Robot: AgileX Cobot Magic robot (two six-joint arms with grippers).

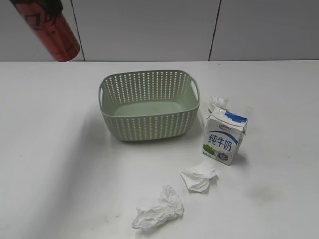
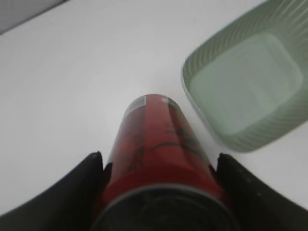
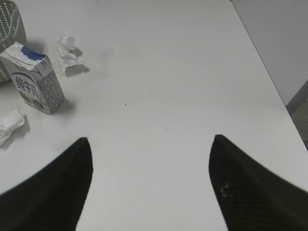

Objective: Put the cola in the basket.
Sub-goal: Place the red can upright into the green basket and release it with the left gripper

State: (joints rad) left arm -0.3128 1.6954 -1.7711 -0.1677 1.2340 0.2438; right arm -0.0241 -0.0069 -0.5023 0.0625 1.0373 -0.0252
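Observation:
The red cola can [image 1: 52, 32] hangs tilted in the air at the top left of the exterior view, up and to the left of the basket. In the left wrist view my left gripper [image 2: 159, 161] is shut on the cola [image 2: 156, 139], its black fingers on either side of the can. The pale green perforated basket [image 1: 149, 105] stands empty at the table's middle; it also shows at the upper right of the left wrist view [image 2: 248, 72]. My right gripper [image 3: 150, 142] is open and empty above bare table; it does not show in the exterior view.
A white-and-blue milk carton [image 1: 224, 137] stands right of the basket; it also shows in the right wrist view [image 3: 34, 79]. Crumpled tissues lie behind the carton [image 1: 218, 103], in front of it [image 1: 199, 178] and near the front edge [image 1: 158, 210]. The table's right edge [image 3: 269, 77] is close.

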